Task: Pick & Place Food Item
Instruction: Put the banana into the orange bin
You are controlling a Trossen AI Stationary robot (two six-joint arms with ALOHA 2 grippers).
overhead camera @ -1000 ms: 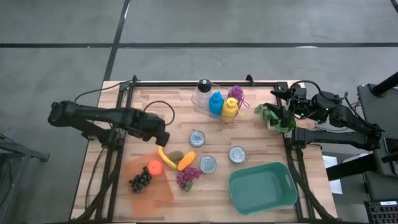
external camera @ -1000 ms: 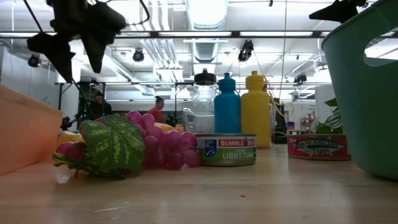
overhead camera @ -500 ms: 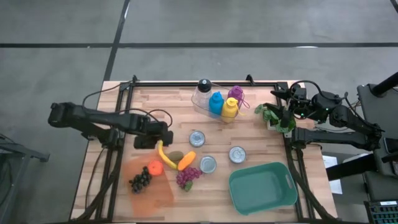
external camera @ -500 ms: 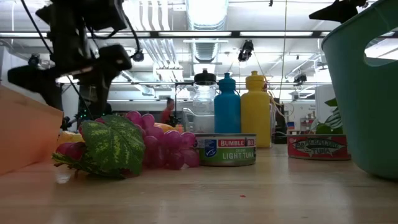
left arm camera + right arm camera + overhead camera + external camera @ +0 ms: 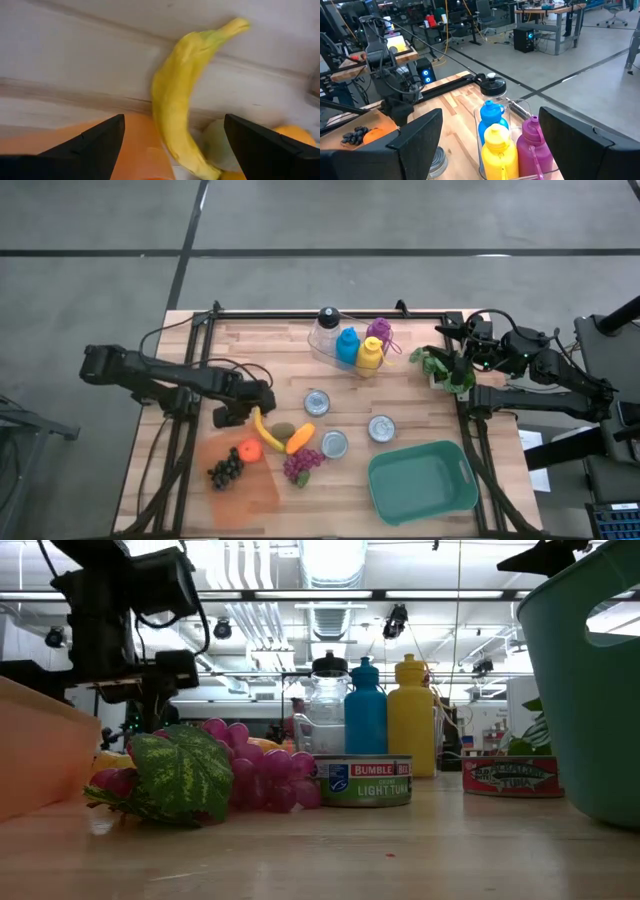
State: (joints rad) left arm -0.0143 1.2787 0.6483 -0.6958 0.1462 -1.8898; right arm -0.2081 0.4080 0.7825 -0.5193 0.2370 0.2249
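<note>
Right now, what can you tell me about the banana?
The banana is yellow with a greenish stem tip, smooth and curved. It lies flat on the wooden table, one end by the orange mat's edge, near a pale green fruit. The left tool hovers open over it, not touching.

On the table [image 5: 260, 345]:
- Tuna cans: three [image 5: 317, 402] [image 5: 334, 444] [image 5: 381, 428].
- Bottles: four, held in one clear rack — clear with black cap [image 5: 327, 327], blue [image 5: 347, 345], yellow [image 5: 369, 356], purple [image 5: 379, 332].
- Grape bunches: two, one dark [image 5: 226, 470], one purple [image 5: 300, 465].
- Banana [image 5: 264, 431]: one.
- Orange-coloured fruits: two [image 5: 249, 449] [image 5: 299, 438].
- Leafy greens [image 5: 444, 369]: one bunch.
- Teal bin [image 5: 424, 480]: one.
- Orange tray [image 5: 245, 493]: one.
</note>
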